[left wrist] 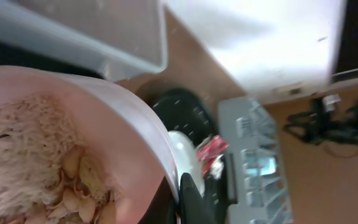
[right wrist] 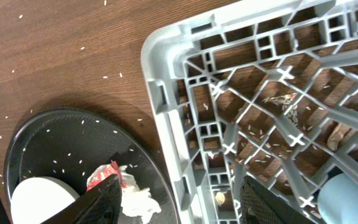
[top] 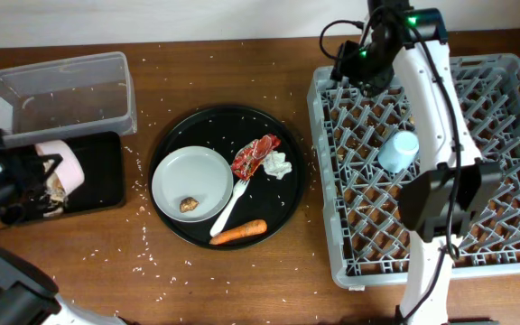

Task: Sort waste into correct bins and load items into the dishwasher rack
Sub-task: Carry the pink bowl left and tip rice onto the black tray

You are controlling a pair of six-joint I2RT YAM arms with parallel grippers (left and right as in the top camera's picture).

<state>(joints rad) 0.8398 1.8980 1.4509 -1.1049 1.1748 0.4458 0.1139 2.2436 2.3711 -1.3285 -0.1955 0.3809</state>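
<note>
overhead: the left gripper (top: 43, 170) grasps the small pale pink bowl (top: 63, 164), which is tipped on its side over the shallow black tray (top: 106, 176), just left of the round black tray (top: 228, 117). pale rice-like food (top: 54, 191) lies at the bowl's mouth. the clear tub (top: 61, 90) sits left of the round tray and farther back. on the round tray lie the grey-green plate (top: 192, 176) with a brown lump (top: 189, 205), the white fork (top: 233, 206), the carrot (top: 238, 233), the red-and-white wrapper (top: 255, 155) and the tissue (top: 278, 165). right of the round tray stands the dishwasher rack (top: 504, 244), with the light-blue cup (top: 398, 151) in it.

left wrist: the bowl fills much of the left half of the view, with rice and brownish scraps inside. one dark finger (left wrist: 191, 199) shows at its rim (the other is hidden).

right wrist: the right gripper (right wrist: 182, 183) hangs with its jaws spread and empty over the rack corner beside the round tray.

the step in hand looks like emptying the bowl into the black tray. the next move probably calls for a steeper tip until the food clears, then carrying the bowl across the round tray to the rack.
</note>
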